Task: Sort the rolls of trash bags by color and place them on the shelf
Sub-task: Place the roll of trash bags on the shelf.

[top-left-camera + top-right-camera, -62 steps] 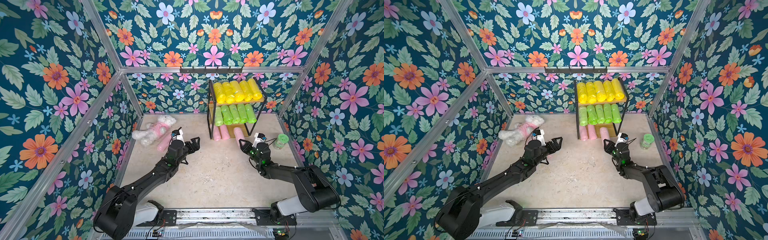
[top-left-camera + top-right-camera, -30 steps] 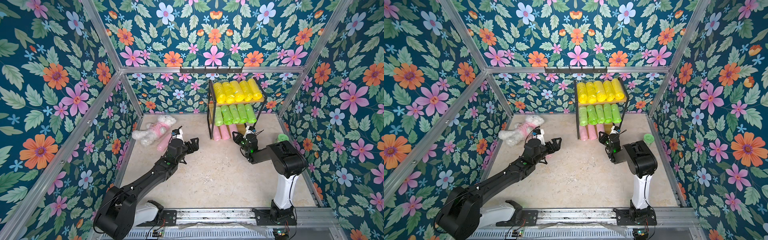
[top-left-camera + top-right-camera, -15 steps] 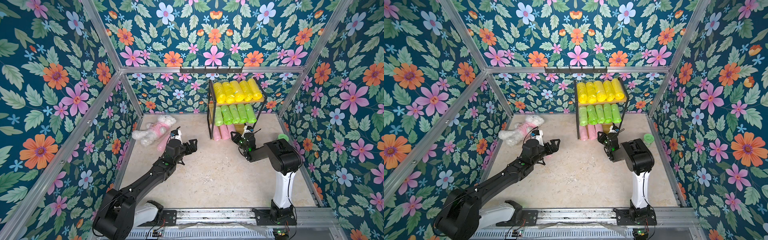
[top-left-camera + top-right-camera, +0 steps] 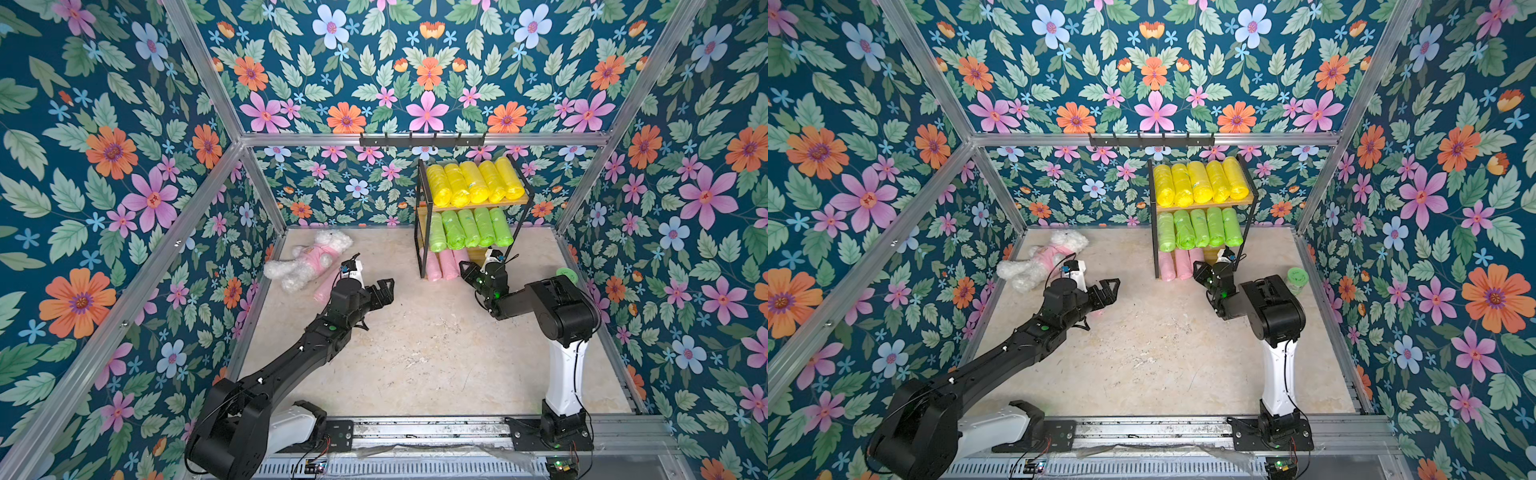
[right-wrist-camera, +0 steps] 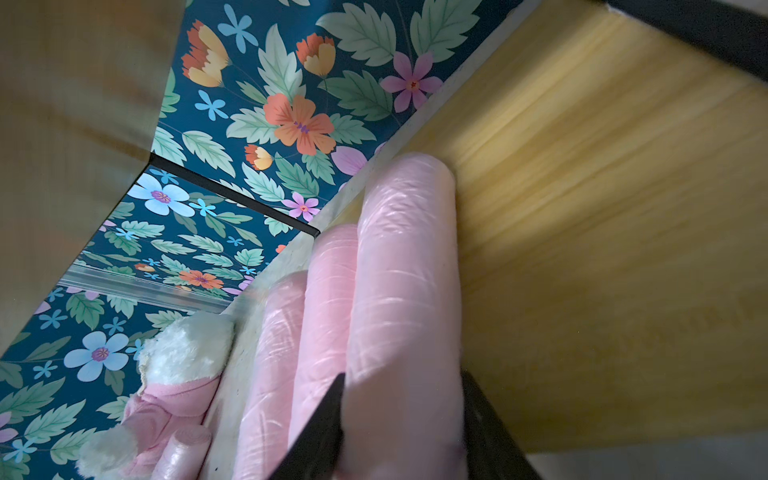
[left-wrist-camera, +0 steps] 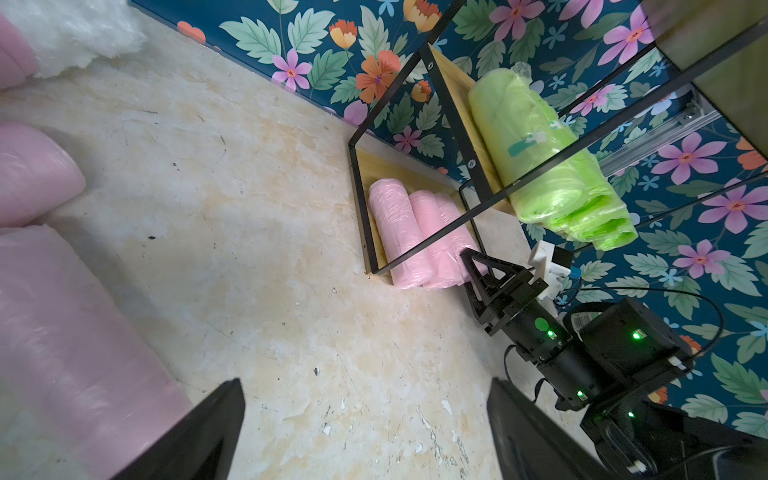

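The shelf (image 4: pixel 422 232) stands at the back. Several yellow rolls (image 4: pixel 473 183) fill its top board and several green rolls (image 4: pixel 469 228) the middle one. Two pink rolls (image 5: pixel 299 332) lie on the bottom board (image 5: pixel 582 249). Beside them lies a third pink roll (image 5: pixel 403 270), with my right gripper (image 5: pixel 403 378) opening around its near end; the gripper (image 4: pixel 469 268) sits at the shelf's foot. My left gripper (image 4: pixel 384 286) hangs open over bare floor, right of a loose pink roll (image 4: pixel 326 284). In the left wrist view, two pink rolls (image 6: pixel 62 332) lie beside that open gripper (image 6: pixel 365 386).
A white plush toy in a pink shirt (image 4: pixel 309 259) lies at the back left, touching the loose pink roll. A green-lidded jar (image 4: pixel 566 274) stands by the right wall behind my right arm. Flowered walls close in three sides.
My right arm swung from the open floor to the shelf and brought the pink roll onto the bottom board beside the other two. My left gripper drifted slightly, still open.
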`<state>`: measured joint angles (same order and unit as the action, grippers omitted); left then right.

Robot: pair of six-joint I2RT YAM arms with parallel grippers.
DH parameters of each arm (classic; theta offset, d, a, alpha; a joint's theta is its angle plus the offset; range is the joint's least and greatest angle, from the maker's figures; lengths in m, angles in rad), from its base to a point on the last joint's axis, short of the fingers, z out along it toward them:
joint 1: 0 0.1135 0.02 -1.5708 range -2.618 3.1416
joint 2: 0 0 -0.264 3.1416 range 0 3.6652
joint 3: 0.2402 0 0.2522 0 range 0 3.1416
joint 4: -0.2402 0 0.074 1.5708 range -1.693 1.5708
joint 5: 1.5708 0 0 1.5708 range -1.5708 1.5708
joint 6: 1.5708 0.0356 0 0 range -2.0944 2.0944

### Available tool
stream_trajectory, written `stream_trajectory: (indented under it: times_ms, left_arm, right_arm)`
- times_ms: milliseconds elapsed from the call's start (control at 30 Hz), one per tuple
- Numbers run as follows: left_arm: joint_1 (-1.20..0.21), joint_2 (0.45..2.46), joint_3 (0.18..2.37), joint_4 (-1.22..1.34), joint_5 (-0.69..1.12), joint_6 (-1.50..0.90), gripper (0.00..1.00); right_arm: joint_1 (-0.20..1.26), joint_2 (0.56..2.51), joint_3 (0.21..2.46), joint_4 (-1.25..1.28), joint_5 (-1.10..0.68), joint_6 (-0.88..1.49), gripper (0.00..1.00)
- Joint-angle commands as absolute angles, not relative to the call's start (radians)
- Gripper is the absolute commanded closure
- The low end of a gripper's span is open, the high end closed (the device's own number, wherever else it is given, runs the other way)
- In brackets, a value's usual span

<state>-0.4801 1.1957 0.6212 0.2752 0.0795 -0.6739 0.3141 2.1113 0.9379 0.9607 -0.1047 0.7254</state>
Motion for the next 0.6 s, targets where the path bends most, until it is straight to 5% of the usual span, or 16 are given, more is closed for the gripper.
stream_trajectory:
  times_ms: [0,567]
  left_arm:
    - [-0.473,1.189,0.621,0.272,0.08,-0.654,0.04]
    - [-0.398,1.172,0.649,0.105,-0.05,-0.582,0.03]
  right_arm:
    - [0.315,2.1,0.933,0.953,-0.091,0.731,0.55]
    - [0.313,1.971,0.803,1.013,-0.052,0.73,0.26]
